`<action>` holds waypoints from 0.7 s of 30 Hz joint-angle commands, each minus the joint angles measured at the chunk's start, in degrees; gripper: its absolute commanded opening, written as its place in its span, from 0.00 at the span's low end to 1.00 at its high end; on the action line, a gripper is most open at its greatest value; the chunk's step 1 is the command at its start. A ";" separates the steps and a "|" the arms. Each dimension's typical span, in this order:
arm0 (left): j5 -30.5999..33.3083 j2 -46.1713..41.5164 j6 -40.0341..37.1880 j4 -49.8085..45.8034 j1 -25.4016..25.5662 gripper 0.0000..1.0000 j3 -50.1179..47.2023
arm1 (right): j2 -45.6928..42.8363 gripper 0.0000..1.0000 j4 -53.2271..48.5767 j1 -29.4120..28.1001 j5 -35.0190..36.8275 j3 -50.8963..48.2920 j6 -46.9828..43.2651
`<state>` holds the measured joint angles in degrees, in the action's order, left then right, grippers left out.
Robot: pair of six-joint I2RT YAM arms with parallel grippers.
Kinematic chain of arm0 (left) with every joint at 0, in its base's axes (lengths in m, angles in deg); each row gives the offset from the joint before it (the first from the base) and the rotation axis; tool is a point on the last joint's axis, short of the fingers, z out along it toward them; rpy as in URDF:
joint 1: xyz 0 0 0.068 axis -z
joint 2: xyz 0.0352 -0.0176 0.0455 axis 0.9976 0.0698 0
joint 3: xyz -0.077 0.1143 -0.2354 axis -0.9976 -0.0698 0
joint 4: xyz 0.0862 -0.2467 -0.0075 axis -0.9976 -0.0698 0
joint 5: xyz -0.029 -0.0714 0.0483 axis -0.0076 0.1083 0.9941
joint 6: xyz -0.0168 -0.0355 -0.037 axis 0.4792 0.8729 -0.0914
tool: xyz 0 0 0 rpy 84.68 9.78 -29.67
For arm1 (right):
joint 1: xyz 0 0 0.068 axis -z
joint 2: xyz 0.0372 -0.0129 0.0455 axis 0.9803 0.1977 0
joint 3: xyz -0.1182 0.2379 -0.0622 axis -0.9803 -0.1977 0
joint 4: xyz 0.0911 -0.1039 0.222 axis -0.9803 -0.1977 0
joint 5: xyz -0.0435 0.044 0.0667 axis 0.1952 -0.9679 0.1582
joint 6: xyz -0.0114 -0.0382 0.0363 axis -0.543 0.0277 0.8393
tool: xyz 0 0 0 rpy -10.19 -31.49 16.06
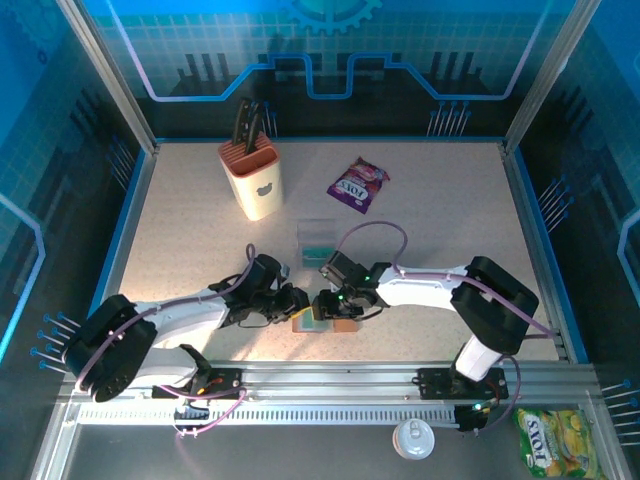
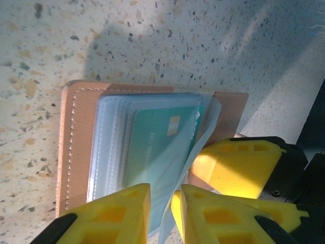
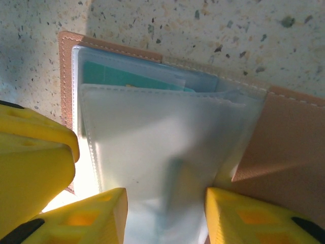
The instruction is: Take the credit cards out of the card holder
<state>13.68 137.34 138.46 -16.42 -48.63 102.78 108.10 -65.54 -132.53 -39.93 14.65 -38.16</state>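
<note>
The card holder [image 2: 68,142] lies open and flat on the speckled table [image 2: 152,40], its spread clear sleeves [image 2: 109,152] directly in front of both pairs of fingers. In the left wrist view the left gripper [image 2: 163,195] comes up from the bottom edge. Its two yellow fingers leave only a narrow gap, and a loose sleeve leaf runs down into it; I cannot tell whether they pinch the leaf. A teal card [image 2: 157,142] sits in a sleeve just above those fingertips. At the right of that frame a finger [image 2: 238,168] of the right gripper rests on the far leather flap.

In the right wrist view the right gripper [image 3: 165,203] has its fingers wide apart, with a milky, crumpled sleeve leaf [image 3: 167,152] between them. A strip of the teal card [image 3: 117,77] peeks out in the upper left, and the plain leather flap [image 3: 289,137] fills the right side.

From above, the left gripper [image 1: 298,300] and right gripper [image 1: 328,303] meet nose to nose in the lower middle of the frame, with the holder [image 1: 345,324] under them.

The holder is tan leather with pale stitching and rounded corners. The sleeves are thin, glossy plastic, and the fingers are blocky and hollowed.
</note>
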 commanded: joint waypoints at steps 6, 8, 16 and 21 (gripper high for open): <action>-1.01 1.34 2.03 3.85 0.43 0.22 -1.12 | -2.52 0.39 6.66 1.65 -3.31 -5.33 2.79; -1.10 1.76 2.13 4.19 0.41 0.22 -1.18 | -3.01 0.38 8.65 2.28 -4.28 -6.82 3.45; -2.24 4.65 3.32 7.33 0.73 0.22 -1.29 | -3.86 0.35 12.44 3.88 -6.49 -9.75 4.35; -1.98 4.95 3.78 8.10 1.29 0.22 -0.89 | -3.87 0.35 12.74 4.09 -6.91 -9.93 4.41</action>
<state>13.24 141.82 141.43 -9.80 -48.06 102.41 104.91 -53.69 -129.08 -45.99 5.80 -34.51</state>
